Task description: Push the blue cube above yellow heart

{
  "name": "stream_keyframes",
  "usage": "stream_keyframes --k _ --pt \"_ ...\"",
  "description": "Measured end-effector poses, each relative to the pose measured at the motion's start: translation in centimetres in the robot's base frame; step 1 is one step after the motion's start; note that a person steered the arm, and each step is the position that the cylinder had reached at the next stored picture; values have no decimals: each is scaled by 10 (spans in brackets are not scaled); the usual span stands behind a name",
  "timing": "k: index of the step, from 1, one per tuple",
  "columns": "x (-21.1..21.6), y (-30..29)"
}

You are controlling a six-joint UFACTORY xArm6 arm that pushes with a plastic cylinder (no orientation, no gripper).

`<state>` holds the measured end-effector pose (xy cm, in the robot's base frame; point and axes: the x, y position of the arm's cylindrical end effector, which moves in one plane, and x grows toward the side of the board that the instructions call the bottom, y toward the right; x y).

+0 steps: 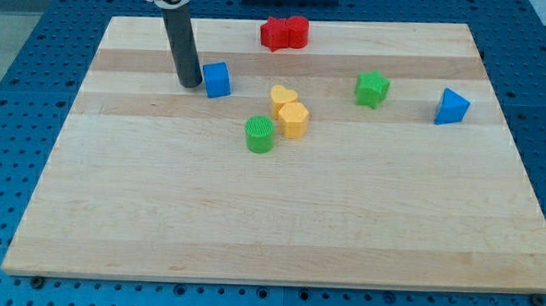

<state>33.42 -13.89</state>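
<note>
Our tip (189, 82) carries no fingers, so nothing is grasped; it sits just left of the blue cube (217, 80), upper left of the frame; the yellow heart (282, 96) lies right and slightly lower.

Bright, even light from overhead fills the scene, and the pale wooden counter (279, 218) shows no glare. Shadows are faint and short, hugging the base of each block and the dark rod. Focus is sharp across the frame, with block edges crisp, no motion blur, and little distortion at the borders.
</note>
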Motion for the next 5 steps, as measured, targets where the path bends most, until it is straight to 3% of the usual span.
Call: stream_keyframes --k 5 --pt "13 17"
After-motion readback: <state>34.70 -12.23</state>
